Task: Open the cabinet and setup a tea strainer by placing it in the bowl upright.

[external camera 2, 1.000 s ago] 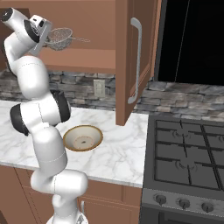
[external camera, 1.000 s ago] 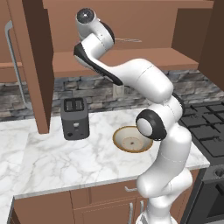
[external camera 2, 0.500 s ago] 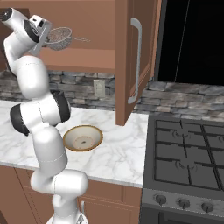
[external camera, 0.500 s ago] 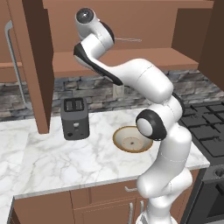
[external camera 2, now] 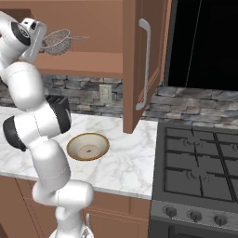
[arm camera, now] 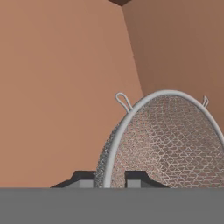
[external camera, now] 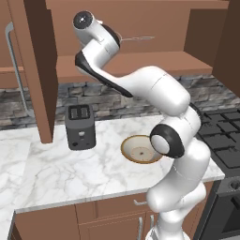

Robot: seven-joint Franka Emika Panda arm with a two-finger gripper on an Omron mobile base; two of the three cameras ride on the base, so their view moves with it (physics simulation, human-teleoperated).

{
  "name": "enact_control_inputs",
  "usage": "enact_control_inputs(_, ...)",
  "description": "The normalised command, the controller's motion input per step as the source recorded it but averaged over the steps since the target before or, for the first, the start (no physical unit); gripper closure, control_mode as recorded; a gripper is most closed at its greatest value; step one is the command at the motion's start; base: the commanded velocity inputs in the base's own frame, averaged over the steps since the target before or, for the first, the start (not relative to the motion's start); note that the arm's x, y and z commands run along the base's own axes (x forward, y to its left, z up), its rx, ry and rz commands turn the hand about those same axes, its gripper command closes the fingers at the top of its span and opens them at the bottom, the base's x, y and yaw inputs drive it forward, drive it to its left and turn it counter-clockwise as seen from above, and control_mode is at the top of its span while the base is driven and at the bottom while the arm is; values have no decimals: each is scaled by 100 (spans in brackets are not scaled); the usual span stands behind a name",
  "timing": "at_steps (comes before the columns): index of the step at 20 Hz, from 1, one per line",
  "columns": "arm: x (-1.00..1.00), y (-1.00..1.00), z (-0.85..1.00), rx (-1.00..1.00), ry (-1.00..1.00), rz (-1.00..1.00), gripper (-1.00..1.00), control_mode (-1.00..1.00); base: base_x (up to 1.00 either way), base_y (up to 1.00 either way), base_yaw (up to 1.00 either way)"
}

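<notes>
Two dark tips of the pincer [arm camera: 110, 179] were pinched on the rim of the tea strainer [external camera 2: 57, 42], held up inside the open cabinet [external camera 2: 135, 60], well above the bowl [external camera 2: 88, 146] on the tabletop [external camera 2: 125, 162]. It looked light, stiff and thin-walled; that rim grip seemed narrow and apt to pivot.

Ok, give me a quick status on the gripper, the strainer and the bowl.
Gripper shut on tea strainer rim, up inside the open cabinet. Bowl on the counter below, nothing in it. Toaster stands beside it, apart.

White marble counter [external camera: 56, 173], grey stone backsplash [external camera 2: 195, 100], black gas stove [external camera 2: 200, 167], dark toaster [external camera: 80, 125]
</notes>
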Motion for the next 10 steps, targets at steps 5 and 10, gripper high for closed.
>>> enact_control_inputs(5,-98,0,0,0,4,-17,100,-100,0,0,0)
enact_control_inputs(10,-100,0,0,1,0,-24,100,-100,0,0,0)
